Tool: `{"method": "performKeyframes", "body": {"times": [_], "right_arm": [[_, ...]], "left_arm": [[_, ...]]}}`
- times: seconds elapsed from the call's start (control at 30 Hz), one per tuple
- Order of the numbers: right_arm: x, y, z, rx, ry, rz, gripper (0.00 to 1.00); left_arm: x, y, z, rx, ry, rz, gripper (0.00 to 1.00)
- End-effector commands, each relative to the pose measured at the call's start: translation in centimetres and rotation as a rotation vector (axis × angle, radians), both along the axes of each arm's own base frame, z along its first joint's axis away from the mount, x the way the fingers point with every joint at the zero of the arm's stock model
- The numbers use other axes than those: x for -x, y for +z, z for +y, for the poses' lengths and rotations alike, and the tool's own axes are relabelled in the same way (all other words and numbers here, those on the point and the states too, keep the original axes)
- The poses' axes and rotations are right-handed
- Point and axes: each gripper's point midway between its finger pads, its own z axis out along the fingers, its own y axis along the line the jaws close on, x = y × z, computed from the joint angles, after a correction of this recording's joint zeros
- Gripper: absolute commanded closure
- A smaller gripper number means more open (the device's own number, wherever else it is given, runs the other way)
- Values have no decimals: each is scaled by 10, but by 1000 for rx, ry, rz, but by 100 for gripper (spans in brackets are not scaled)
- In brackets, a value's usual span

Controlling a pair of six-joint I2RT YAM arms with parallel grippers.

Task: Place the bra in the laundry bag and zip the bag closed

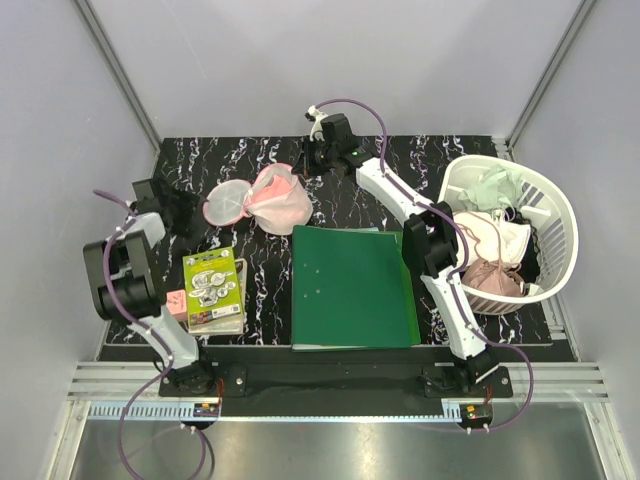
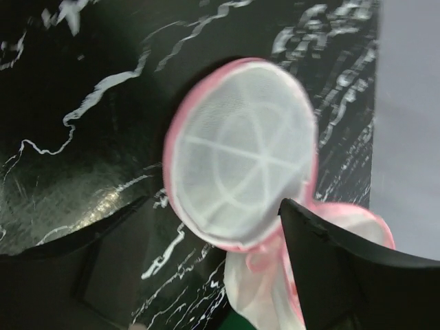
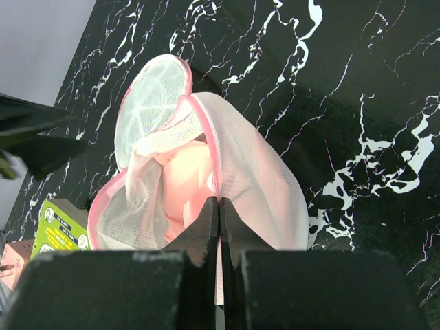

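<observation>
Black fingers of the right gripper [image 3: 218, 210] are clenched together, and in the right wrist view you will see a thin pink strip of the bag [image 3: 261, 185] between them, so they appear to pinch its near edge. Just beyond the tips, the bag's mouth gapes open. A pink mass, taken to be the bra [image 3: 189, 182], lies inside behind the white mesh. The round lid [image 3: 152, 96] is folded back on the far side of the mouth, joined to the body along the pink rim.

On the left gripper [image 2: 213, 201], you will find the jaws released and spread wide. The lid [image 2: 240, 151] sits ahead of the gap between them, apart from both fingers, with its mesh face and pink rim turned to the left wrist camera.

From the top view, locate the bag [image 1: 280, 205] on the black marbled table [image 1: 250, 150], near the far edge and left of centre. The right gripper [image 1: 312, 160] stands at its far right side and the left gripper [image 1: 190, 212] just left of the lid [image 1: 228, 203].

A green folder [image 1: 352, 285] lies just in front of the bag. Books [image 1: 212, 285] lie to the folder's left. A white basket [image 1: 560, 200] of clothes stands at the far right.
</observation>
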Motion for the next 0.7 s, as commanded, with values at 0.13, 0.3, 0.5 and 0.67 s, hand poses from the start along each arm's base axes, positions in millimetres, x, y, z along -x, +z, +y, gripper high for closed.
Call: {"method": "performKeyframes", "body": {"times": [0.13,0.3,0.5,0.67], "right_arm": [[-5,52,1,-54,18,-104,100],[-4,49,3,-69,18,-82,100],[-6,45,6,-76,10,-75,100],[-14,30,7,-58,-1,-78,100]], "left_arm": [[-10,-31,-17,227,77,6,31],[-17,-52,-25,294,85,23,39],[-34,-36,-15,252,94,-102,77],[-43,30,8,-132,-1,-262,100]]}}
